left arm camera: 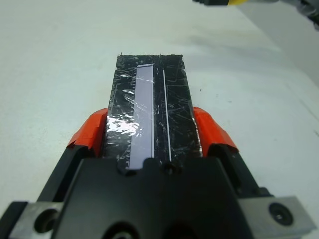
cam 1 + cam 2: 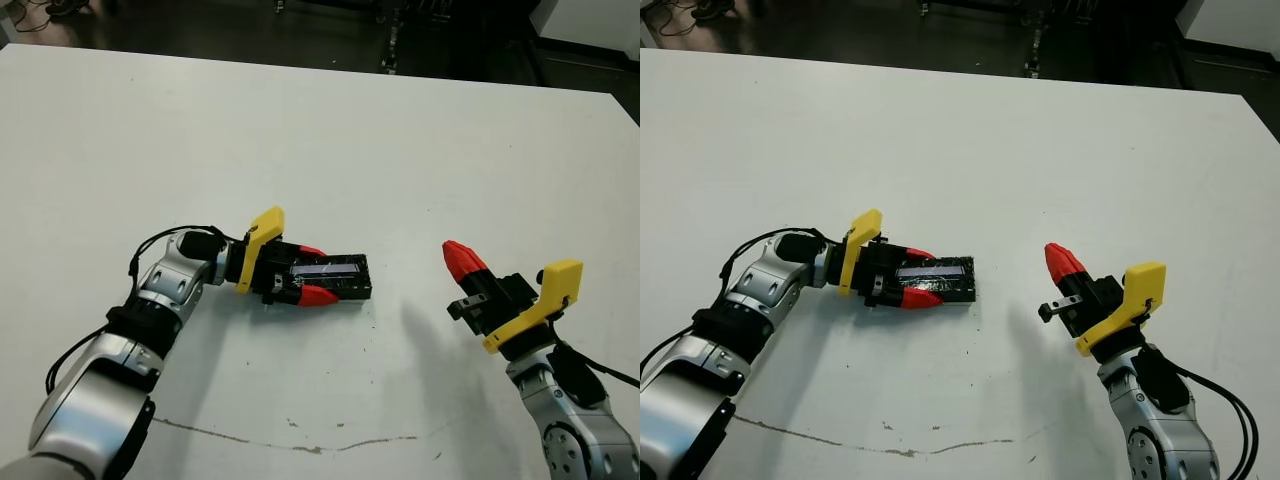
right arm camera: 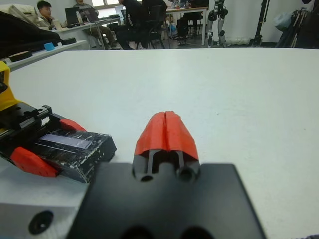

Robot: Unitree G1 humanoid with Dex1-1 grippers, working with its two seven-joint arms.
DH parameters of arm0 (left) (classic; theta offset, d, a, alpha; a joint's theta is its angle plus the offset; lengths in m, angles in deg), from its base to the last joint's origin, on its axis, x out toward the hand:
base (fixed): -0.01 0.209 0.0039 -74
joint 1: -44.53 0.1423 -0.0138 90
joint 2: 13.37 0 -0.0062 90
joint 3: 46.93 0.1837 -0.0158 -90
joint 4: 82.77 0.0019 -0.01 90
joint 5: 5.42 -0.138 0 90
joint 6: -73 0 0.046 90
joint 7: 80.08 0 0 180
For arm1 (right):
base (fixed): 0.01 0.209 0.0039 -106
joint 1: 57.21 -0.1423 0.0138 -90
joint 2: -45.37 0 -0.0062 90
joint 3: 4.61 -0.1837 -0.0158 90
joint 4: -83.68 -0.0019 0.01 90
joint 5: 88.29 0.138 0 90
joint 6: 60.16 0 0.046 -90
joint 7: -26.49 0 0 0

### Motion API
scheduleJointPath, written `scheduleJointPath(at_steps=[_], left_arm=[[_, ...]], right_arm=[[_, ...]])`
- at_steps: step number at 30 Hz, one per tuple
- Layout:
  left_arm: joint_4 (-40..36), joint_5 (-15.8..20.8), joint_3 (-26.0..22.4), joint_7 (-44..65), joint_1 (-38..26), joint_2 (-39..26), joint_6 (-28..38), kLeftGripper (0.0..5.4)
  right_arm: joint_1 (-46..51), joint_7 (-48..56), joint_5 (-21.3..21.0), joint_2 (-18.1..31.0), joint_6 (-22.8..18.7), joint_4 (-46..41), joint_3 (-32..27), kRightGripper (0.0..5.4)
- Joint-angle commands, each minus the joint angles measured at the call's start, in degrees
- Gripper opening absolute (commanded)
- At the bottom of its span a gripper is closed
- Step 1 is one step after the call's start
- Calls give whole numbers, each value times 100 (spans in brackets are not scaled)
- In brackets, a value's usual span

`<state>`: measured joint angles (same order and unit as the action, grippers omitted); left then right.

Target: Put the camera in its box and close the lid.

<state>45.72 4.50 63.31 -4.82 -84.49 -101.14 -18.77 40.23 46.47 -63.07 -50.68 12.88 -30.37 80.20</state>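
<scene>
Two grippers over a white table (image 2: 330, 130), well apart from each other. Left gripper (image 2: 309, 273) lies low at table level, its red-tipped fingers (image 1: 89, 130) clamped on the two long sides of the box (image 2: 350, 287), which rests flat on the tabletop toward the robot's left of centre. Lid (image 1: 152, 107) sits on the box: glossy black top, wrinkled with a clear film, a pale strip running lengthwise along it. Camera not visible anywhere; cannot tell whether it is inside the closed box. Far end of the box juts past the fingertips, pointing toward the right gripper (image 2: 462, 259). Right gripper held clear of the table surface, to the robot's right of the box, touching nothing; its two red tips pressed together, nothing between them. Thin dark crack line (image 2: 280, 438) runs across the table's near edge. People sit at desks beyond the table in the right wrist view.
</scene>
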Motion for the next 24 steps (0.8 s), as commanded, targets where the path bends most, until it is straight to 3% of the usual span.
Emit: scheduleJointPath(at_steps=[1, 8, 12, 17, 24], left_arm=[[206, -486, 521, 51, 89, 399, -91, 316], [346, -610, 506, 92, -26, 317, -108, 316], [266, -735, 495, -273, -10, 294, -453, 316], [-23, -1114, 498, -901, 199, 165, 37, 385], [-227, -1088, 420, -877, 428, -135, 153, 487]], right_arm=[[53, -54, 2, 77, -85, -13, -55, 0], [73, -56, -38, 73, -50, -11, -35, 0], [86, -86, -40, 62, -82, -44, -35, 0], [95, -55, 17, 61, -91, -39, -51, 0], [98, -49, -4, 72, -76, -22, -46, 0]])
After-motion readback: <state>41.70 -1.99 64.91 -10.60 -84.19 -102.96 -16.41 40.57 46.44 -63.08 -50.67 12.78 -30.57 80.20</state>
